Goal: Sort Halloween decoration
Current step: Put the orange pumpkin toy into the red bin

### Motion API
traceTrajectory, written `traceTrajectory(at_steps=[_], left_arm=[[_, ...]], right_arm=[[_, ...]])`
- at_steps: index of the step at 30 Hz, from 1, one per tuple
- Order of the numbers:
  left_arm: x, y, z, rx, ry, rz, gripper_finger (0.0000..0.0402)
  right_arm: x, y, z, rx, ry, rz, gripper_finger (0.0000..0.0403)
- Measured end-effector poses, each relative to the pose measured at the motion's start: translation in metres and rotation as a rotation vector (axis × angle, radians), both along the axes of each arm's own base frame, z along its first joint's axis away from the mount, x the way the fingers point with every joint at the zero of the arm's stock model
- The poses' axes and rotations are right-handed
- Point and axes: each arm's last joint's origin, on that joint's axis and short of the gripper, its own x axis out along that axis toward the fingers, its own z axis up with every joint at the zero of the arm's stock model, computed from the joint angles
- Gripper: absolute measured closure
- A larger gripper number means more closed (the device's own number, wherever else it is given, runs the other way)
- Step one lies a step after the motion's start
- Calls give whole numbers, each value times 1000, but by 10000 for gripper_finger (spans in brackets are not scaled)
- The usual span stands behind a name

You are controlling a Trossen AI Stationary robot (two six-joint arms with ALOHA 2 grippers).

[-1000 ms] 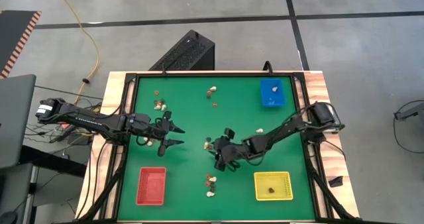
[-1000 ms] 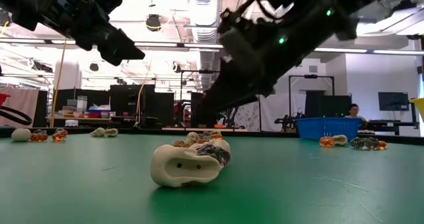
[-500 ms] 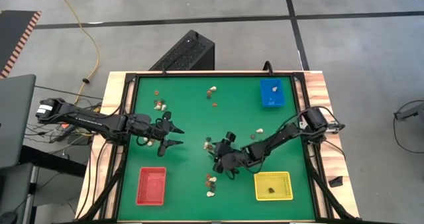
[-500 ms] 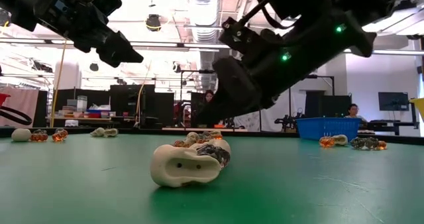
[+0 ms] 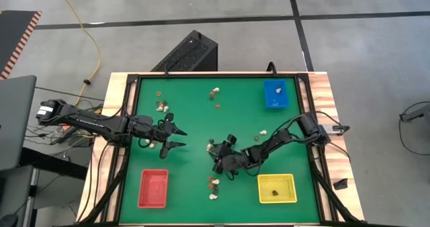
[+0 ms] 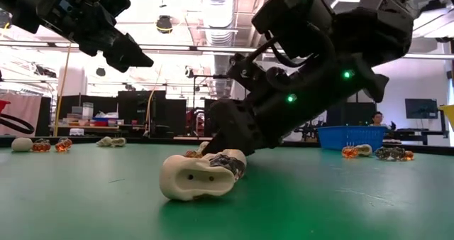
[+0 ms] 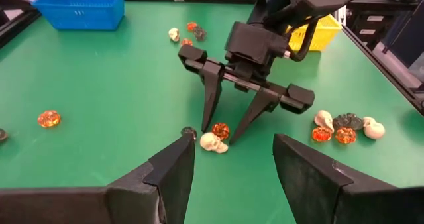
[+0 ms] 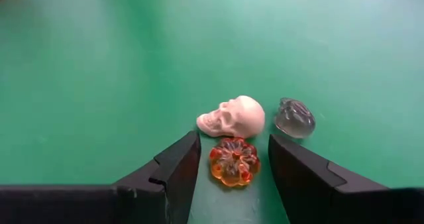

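Note:
An orange pumpkin trinket [image 8: 234,161] lies on the green table near its middle, beside a white skull [image 8: 233,116] and a dark grey trinket [image 8: 295,117]. My right gripper [image 7: 224,134] is open and low over them. One of its fingers stands on either side of the orange pumpkin [image 7: 220,130], and I see no touch. My left gripper [image 5: 173,137] hangs open above the table's left half with nothing between its fingers.
A red tray [image 5: 153,188] stands near left, and a yellow tray [image 5: 276,180] near right holds a dark trinket. A blue tray [image 5: 275,99] stands far right. More trinkets lie at the far left [image 5: 162,107], far middle [image 5: 215,91] and near middle [image 5: 213,183].
My right gripper has sunk toward the table and tipped closer to level. It has come down over the orange pumpkin and the skull, and it has stayed open. The trinkets have not moved.

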Motion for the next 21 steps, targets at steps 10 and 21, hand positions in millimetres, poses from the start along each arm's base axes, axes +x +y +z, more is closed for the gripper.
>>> traceTrajectory(at_steps=[10, 21], left_arm=[[0, 0, 0, 0, 2, 0, 208], [-1, 0, -2, 30, 17, -9, 207]], right_arm=[[-2, 4, 1, 6, 12, 13, 257], [24, 30, 39, -29, -135, 240, 257]])
